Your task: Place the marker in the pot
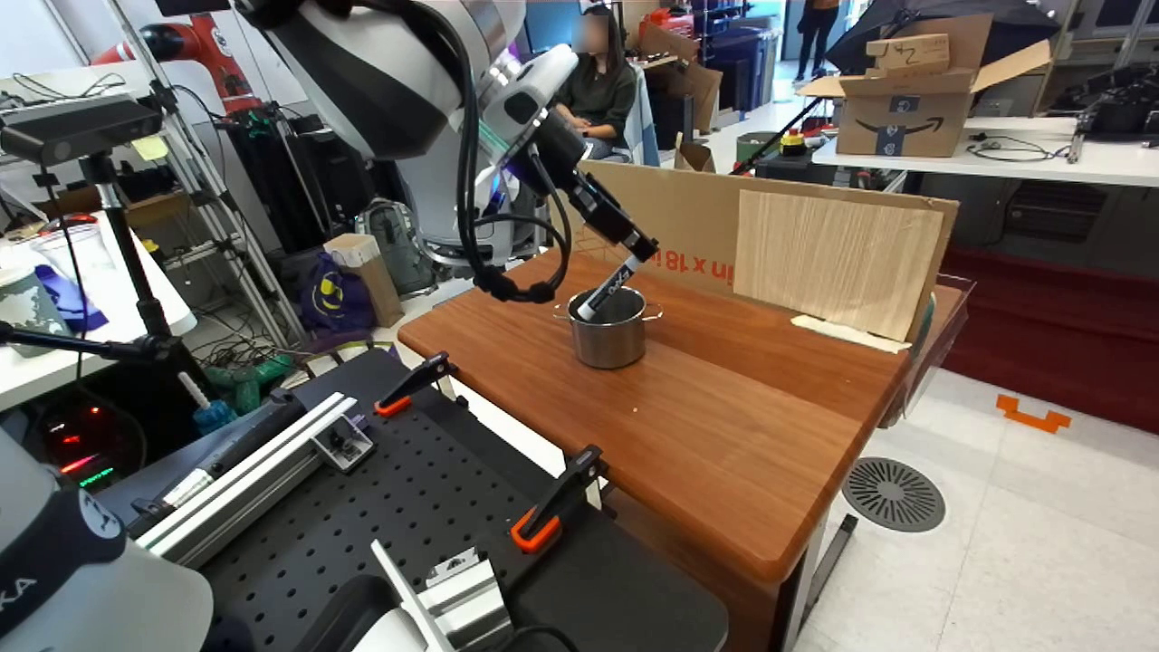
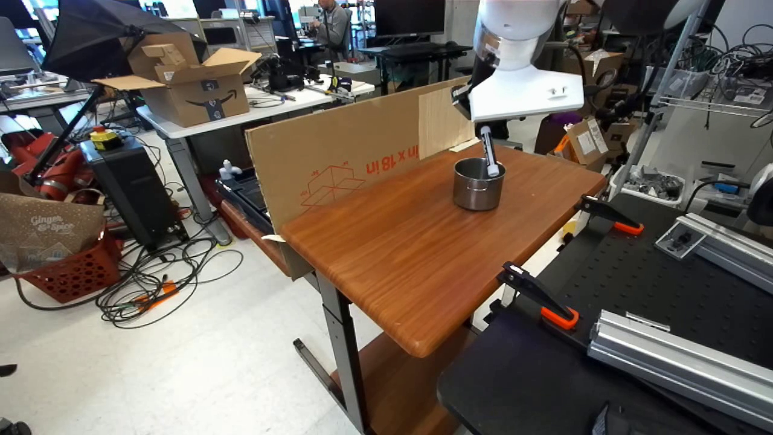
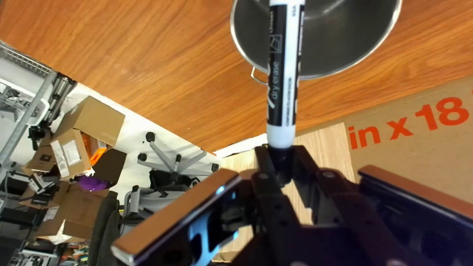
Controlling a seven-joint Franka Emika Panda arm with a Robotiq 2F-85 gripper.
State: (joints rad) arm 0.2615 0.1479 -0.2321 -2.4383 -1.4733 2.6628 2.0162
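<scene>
The marker (image 1: 608, 288) is a black and white dry erase pen, tilted, with its white lower end at the pot's mouth in both exterior views. The pot (image 1: 608, 346) is small, round, steel, with thin side handles, and stands upright on the wooden table; it also shows here (image 2: 477, 193). My gripper (image 1: 641, 248) is above the pot, shut on the marker's dark upper end. In the wrist view the fingertips (image 3: 282, 157) pinch that end, and the marker (image 3: 282, 70) reaches over the pot's inside (image 3: 340, 44). Its far end is cut off there. The white hand hides the fingers in an exterior view.
The wooden table (image 1: 724, 407) has a cardboard panel (image 1: 670, 217) standing along its far edge, with a light wood-grain sheet (image 1: 838, 263) on it. Black and orange clamps (image 1: 557, 503) sit along the near edge beside the black perforated board (image 1: 407, 489).
</scene>
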